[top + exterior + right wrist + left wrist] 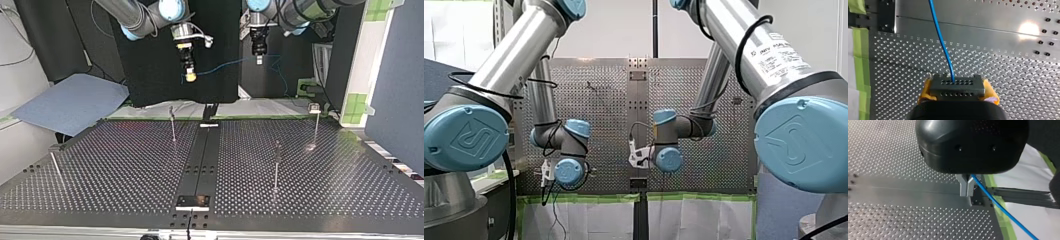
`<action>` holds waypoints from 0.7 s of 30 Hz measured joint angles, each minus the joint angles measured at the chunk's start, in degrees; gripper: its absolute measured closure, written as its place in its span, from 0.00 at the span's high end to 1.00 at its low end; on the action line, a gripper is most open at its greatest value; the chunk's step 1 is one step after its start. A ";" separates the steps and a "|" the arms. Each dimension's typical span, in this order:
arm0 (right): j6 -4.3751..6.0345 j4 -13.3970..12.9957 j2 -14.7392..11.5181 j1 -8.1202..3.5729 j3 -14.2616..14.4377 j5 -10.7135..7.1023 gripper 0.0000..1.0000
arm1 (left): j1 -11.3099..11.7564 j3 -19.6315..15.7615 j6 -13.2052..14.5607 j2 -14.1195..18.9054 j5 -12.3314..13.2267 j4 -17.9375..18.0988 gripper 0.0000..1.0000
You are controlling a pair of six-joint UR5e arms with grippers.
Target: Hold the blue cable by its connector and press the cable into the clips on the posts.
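Front view: my left arm [504, 65] and my right arm [754, 55] are seen from behind, reaching over the counter [609, 100]. The cable cannot be made out here, and both sets of fingers are hidden.

Top view: the blue cable [225, 66] is strung in the air between the right gripper [190, 76] and the left gripper [259, 59], well above the posts [173, 125]. No post is touched by it, so the pressing is judged not yet begun. One clip [314, 106] shows as a pale head; the others are too small to tell.

Left wrist view: the metal fingers [965, 187] are drawn narrow, the cable pinched between them and trailing out of the picture.

Right wrist view: the dark connector [957, 86] is clamped between the yellow pads [991, 96], so the hold is made. The cable's far end is cut off.
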 joint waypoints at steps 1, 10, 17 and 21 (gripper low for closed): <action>0.01 0.36 -0.33 0.06 -0.26 0.13 0.00 | 0.13 -0.05 -0.13 0.41 -0.36 -0.28 0.01; 3.56 5.04 -4.86 0.05 -1.23 -0.75 0.00 | 1.48 -0.31 -2.43 5.50 -0.53 -4.71 0.01; 5.21 8.79 -8.61 -0.45 -3.50 -3.55 0.00 | 2.37 0.66 -2.15 9.54 0.37 -6.74 0.01; 5.33 11.26 -11.10 -0.52 -5.21 -4.04 0.00 | 3.19 1.89 -2.00 12.02 0.80 -9.02 0.01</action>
